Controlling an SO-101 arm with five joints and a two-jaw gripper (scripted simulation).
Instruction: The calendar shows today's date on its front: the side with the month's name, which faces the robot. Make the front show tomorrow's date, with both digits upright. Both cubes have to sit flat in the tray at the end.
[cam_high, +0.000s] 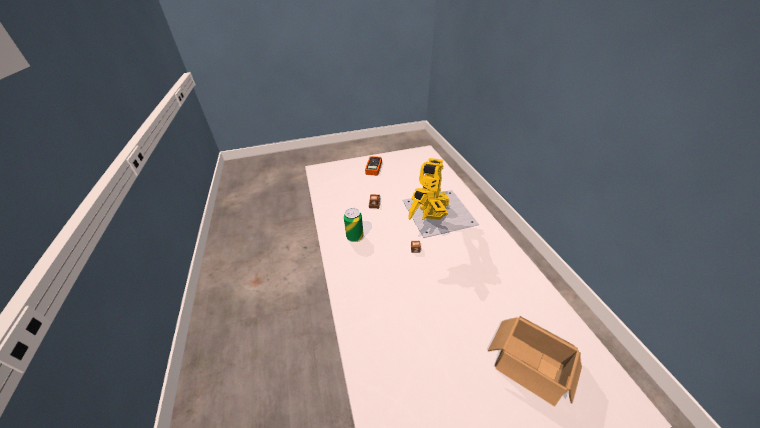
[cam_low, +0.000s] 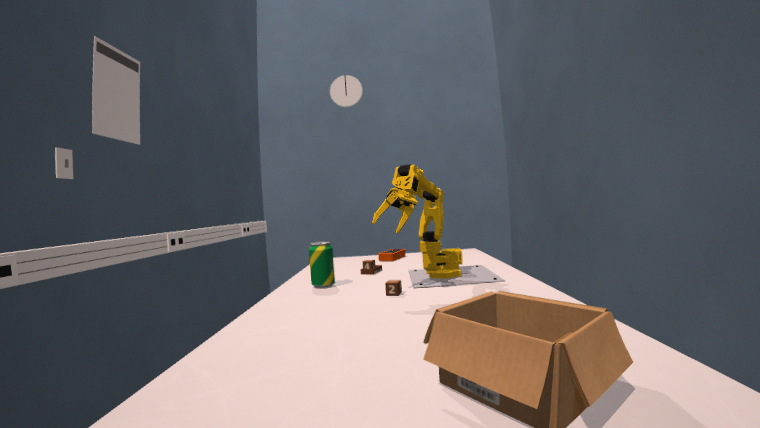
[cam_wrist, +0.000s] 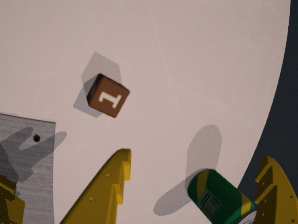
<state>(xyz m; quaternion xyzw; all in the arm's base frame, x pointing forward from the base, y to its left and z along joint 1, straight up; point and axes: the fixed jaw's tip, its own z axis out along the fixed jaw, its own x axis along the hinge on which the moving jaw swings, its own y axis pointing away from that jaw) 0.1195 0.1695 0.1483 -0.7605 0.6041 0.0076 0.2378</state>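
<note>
My gripper is open and empty, raised high above the table. A loose brown cube sits on the table outside the tray, near the base plate. It shows a 1 toward the wrist camera, turned sideways in that view, and a 2 toward the exterior camera. The small brown calendar tray stands farther back, beyond the can. One cube stands at it and shows a 4 toward the exterior camera. The calendar's front with the month's name cannot be read.
A green can stands upright near the table's left edge, between the two cubes' places and that edge. An orange multimeter lies at the back. An open cardboard box stands at the near right.
</note>
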